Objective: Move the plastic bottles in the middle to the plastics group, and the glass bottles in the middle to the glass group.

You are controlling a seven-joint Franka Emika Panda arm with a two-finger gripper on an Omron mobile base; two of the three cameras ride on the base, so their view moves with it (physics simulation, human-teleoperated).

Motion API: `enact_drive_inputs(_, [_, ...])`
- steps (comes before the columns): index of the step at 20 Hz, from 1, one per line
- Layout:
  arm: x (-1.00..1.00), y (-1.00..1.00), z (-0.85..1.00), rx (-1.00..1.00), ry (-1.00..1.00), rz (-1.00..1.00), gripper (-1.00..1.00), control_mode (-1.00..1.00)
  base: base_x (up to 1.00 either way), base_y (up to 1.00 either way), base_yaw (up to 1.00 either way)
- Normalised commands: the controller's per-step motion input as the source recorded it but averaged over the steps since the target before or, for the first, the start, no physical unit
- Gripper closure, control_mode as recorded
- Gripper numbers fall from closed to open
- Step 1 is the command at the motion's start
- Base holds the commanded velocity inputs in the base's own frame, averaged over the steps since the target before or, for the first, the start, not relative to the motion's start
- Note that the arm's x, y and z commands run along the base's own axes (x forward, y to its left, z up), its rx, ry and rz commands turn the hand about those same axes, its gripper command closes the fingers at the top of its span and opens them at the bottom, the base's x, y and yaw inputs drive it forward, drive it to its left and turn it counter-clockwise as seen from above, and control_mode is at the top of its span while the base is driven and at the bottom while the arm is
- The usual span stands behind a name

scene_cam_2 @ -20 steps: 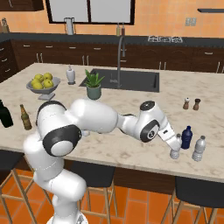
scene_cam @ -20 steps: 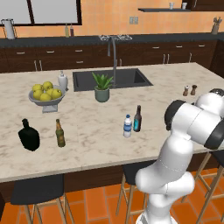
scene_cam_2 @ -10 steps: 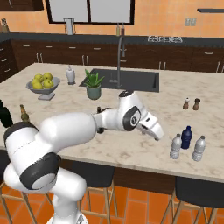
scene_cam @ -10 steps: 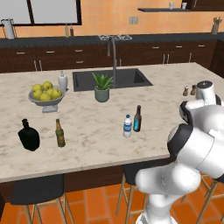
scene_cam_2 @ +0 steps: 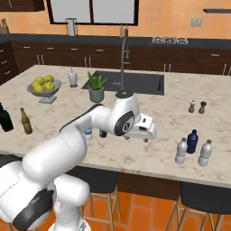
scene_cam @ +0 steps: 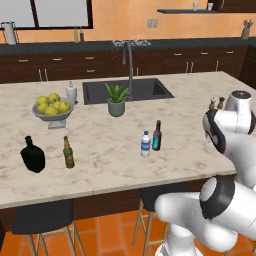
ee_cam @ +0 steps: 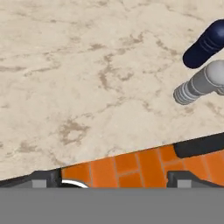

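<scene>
In the middle of the counter a clear water bottle with a blue label (scene_cam: 145,144) stands next to a slim dark brown bottle with a cyan label (scene_cam: 157,136). In the right base view my arm partly hides both. At the right end, two greyish clear bottles (scene_cam_2: 181,150) (scene_cam_2: 205,153) flank the dark blue bottle (scene_cam_2: 192,141). The black flask (scene_cam: 33,155) and the amber beer bottle (scene_cam: 68,152) stand at the left end. My gripper (scene_cam_2: 145,135) hangs open and empty over the counter's front, between the middle pair and the right group. In the hand view the dark blue bottle (ee_cam: 209,43) and a grey bottle (ee_cam: 201,83) lie at the upper right.
A bowl of lemons (scene_cam: 51,106), a white dispenser (scene_cam: 71,93), a potted plant (scene_cam: 116,100) and the sink (scene_cam: 125,90) are at the back. Salt and pepper shakers (scene_cam_2: 197,107) stand behind the right group. Stools (scene_cam: 42,216) line the counter's near edge.
The arm has swung left, away from the bottles at the right end toward the counter's middle. The gripper stays open and empty, and the greyish bottle stays beside the dark blue one.
</scene>
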Motion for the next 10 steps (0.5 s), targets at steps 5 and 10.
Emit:
enact_drive_inputs(5, [-0.04,0.79,0.0,0.19,0.02,0.37,-1.0,-1.0,0.0,0.0,0.0])
enact_drive_inputs(10, [0.0,0.97,0.05,0.03,0.0,0.03,-1.0,-1.0,0.0,0.0,0.0])
